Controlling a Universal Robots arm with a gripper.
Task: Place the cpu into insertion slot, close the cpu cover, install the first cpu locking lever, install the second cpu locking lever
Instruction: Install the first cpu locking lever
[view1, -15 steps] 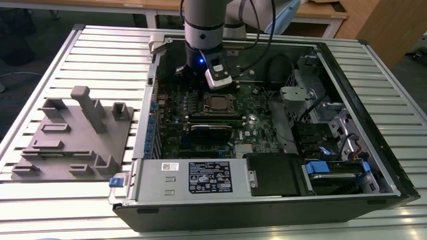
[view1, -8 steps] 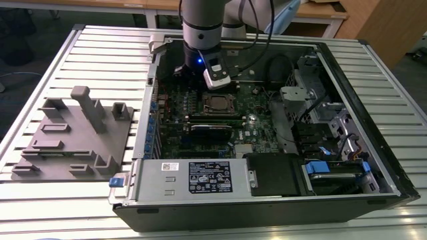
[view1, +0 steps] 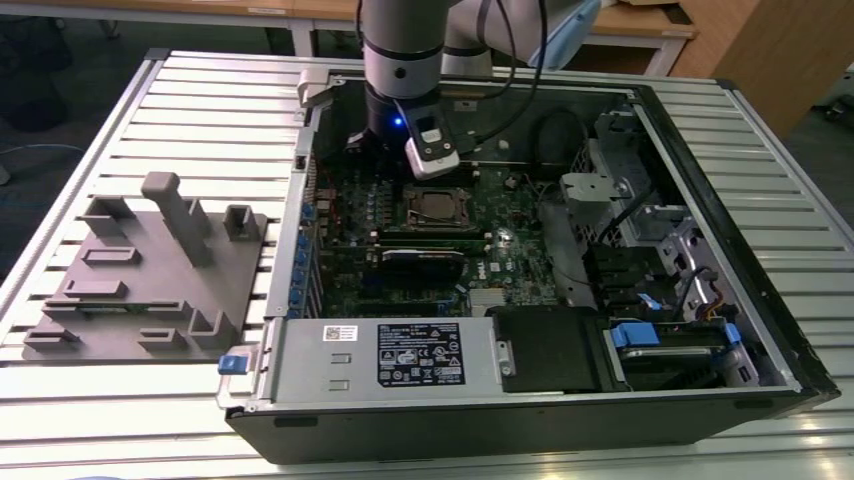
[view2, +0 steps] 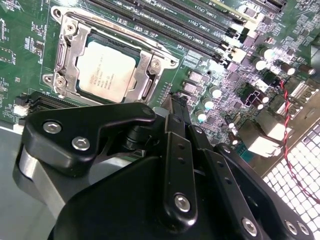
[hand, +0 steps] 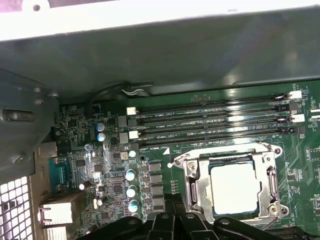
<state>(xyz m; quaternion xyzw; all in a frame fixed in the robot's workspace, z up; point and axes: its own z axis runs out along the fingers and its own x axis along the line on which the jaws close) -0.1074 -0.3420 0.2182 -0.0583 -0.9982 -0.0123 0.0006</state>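
ok so I'm hovering my gripper (view2: 172, 105) low over the green motherboard (view2: 25, 65) inside the open computer case (view1: 747, 300); the case is lying on its side on the slatted worktop (view1: 200, 90), which I'm guessing is so I'm getting straight-down access to the board; in the exterior view I'm hanging just beside the socket on its far side, apart from it as far as I'm seeing; the gripper is shut, with nothing in it.

The cpu (view2: 106, 70) is sitting flat in the insertion slot (view2: 112, 42), silver top facing up, square to the rim; the cpu cover (hand: 192, 187) is lying down around it with the chip showing through the cut-out, so I'm reckoning the first two steps are looking done.

The memory slots (hand: 210, 117) are running along both the near and far sides of the socket; the grey fixture block (view1: 147, 290) is sitting well apart on the exterior view's left, out of my way.
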